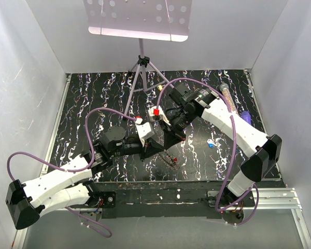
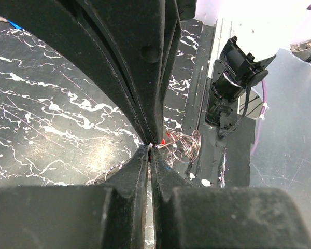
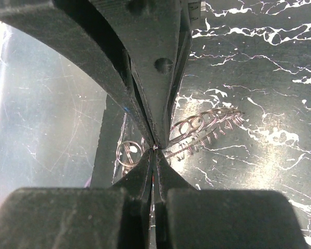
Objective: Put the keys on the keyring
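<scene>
Near the middle of the black marbled table (image 1: 93,98), just ahead of the arm bases, the keyring (image 3: 207,124) is pinched from two sides. It is a thin grey wire loop with a coiled, chain-like outline. A fleck of red (image 2: 163,141) sits among its wires, probably a key head already threaded on, though it is too small to be sure. A blue-headed key (image 1: 211,144) lies loose on the table, well to the right of the ring.

The left gripper (image 2: 151,148) has its jaws pressed together, with the wire coming out at the very tips. The right gripper (image 3: 154,149) is closed the same way, with wire showing on both sides of its tips. Each seems to hold the ring only by a sliver.

That is the weak point. If the arms pull apart or twist unevenly, the springy wire could snap out of one pinch, or the loop could bend. With both grippers occupied, one must let go to fetch the blue key, and the ring may then swing or shed what it carries. Further right, a glittery tube (image 1: 225,96) and a purple pen (image 1: 246,116) lie out of the way.
</scene>
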`<state>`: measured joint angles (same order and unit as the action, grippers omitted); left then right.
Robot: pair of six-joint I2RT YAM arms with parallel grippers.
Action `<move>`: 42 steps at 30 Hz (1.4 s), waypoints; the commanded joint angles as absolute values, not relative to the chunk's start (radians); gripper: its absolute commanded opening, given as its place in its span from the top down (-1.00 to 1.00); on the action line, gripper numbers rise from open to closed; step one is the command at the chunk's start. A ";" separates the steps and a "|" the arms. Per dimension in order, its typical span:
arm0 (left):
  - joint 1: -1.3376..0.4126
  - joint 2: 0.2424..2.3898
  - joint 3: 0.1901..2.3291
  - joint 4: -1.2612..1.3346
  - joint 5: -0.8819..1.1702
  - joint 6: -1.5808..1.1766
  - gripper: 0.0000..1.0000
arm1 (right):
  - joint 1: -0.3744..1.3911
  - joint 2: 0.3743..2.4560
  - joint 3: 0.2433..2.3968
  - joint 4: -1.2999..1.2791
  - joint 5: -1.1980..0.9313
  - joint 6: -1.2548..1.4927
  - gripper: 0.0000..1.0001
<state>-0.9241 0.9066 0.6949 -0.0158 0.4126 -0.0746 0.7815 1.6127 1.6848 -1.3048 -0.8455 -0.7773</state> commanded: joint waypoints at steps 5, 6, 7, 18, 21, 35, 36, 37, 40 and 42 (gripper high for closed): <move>-0.910 0.850 0.678 -0.051 0.371 -0.071 1.00 | 0.776 1.556 1.669 -1.244 -0.856 -0.704 0.88; -0.910 0.839 0.678 -0.049 0.365 -0.072 1.00 | 0.773 1.552 1.666 -1.236 -0.854 -0.700 0.80; -0.907 0.836 0.673 -0.046 0.364 -0.074 1.00 | 0.770 1.548 1.664 -1.233 -0.851 -0.695 0.72; -0.900 0.821 0.658 0.026 0.385 -0.090 1.00 | 0.727 1.531 1.657 -1.220 -0.880 -0.692 0.30; -0.900 0.807 0.643 0.087 0.396 -0.097 1.00 | 0.726 1.503 1.606 -1.169 -0.920 -0.727 0.26; -0.900 0.701 0.405 0.621 0.379 -0.247 1.00 | 0.641 1.385 1.568 -1.043 -1.169 -0.839 0.15; -0.900 0.709 0.399 0.658 0.377 -0.255 1.00 | 0.640 1.384 1.560 -1.032 -1.180 -0.825 0.15; -0.900 0.716 0.397 0.679 0.382 -0.258 1.00 | 0.641 1.385 1.552 -1.020 -1.189 -0.816 0.16; -0.900 0.741 0.416 0.693 0.397 -0.262 1.00 | 0.641 1.387 1.545 -0.999 -1.192 -0.792 0.16; -0.900 0.755 0.423 0.709 0.406 -0.268 1.00 | 0.641 1.388 1.539 -0.980 -1.190 -0.769 0.16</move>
<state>-0.9051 0.7570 0.3950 0.6117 0.4004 -0.2554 0.6415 1.3975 1.5394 -1.0233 -1.1439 -0.7940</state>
